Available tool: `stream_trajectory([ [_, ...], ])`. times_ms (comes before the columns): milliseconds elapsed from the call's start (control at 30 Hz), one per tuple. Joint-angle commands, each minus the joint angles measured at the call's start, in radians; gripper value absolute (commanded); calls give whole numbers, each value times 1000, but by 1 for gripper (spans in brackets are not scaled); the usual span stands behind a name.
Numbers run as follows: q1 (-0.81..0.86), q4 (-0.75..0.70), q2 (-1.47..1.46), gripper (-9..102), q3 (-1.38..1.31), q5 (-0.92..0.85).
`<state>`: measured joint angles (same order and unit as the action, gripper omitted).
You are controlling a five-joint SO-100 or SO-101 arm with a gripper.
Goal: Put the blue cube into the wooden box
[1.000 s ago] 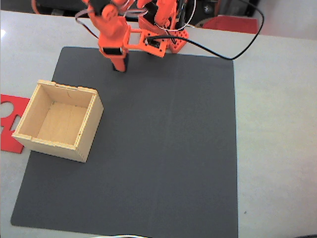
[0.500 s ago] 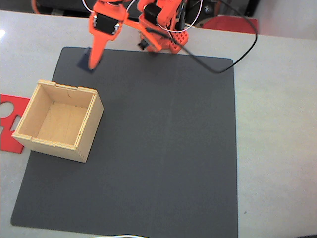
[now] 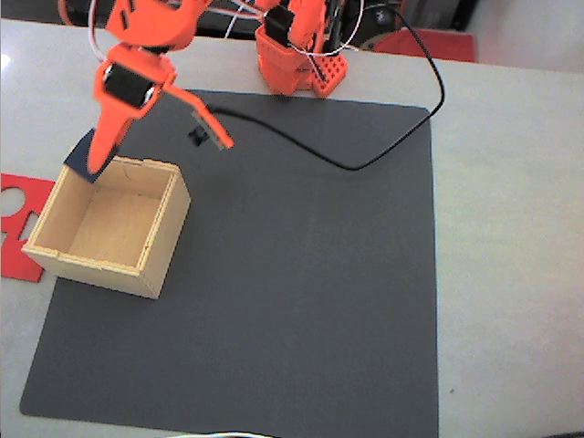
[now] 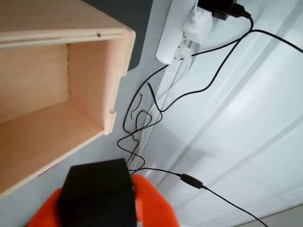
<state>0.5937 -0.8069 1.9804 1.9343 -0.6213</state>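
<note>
Nowhere on the wooden box (image 3: pixel 108 225), the arm or the mat does any brand, label or readable writing show.

Taking the box as the landmark in the fixed view: the orange gripper (image 3: pixel 91 164) hangs at its far-left corner, its tip over the rim, with the blue cube (image 3: pixel 85 155) clamped between the fingers, so the jaws are closed narrowly on the cube. The cube is held above that corner and not inside the box. In the wrist view the cube (image 4: pixel 97 194) sits dark against the orange finger at the bottom edge, with the box (image 4: pixel 57 80) open beyond it, its pale inside bare.

The box rests on the left part of the dark mat (image 3: pixel 301 274). A flat red plate (image 3: pixel 16 224) lies just left of the box, partly tucked under it. The arm's orange base (image 3: pixel 292 55) stands well beyond the box, up and to the right, and a black cable (image 3: pixel 365 155) loops over the mat from there.

Half a second ago the gripper was further from the box, over the mat's far-left corner; since then it has swung to the box's rim. The box and plate have not shifted.
</note>
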Motion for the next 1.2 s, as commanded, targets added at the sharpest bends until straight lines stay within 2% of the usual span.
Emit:
stream_trajectory([
  [0, 14, 6, -114, 0, -149, 21],
  [133, 32, -21, -268, 0, -264, 37],
  [567, -5, -66, -408, 1, -259, 78],
  [1000, -14, -31, -551, 11, -259, 92],
  [1167, -20, -29, -563, 19, -265, 89],
])
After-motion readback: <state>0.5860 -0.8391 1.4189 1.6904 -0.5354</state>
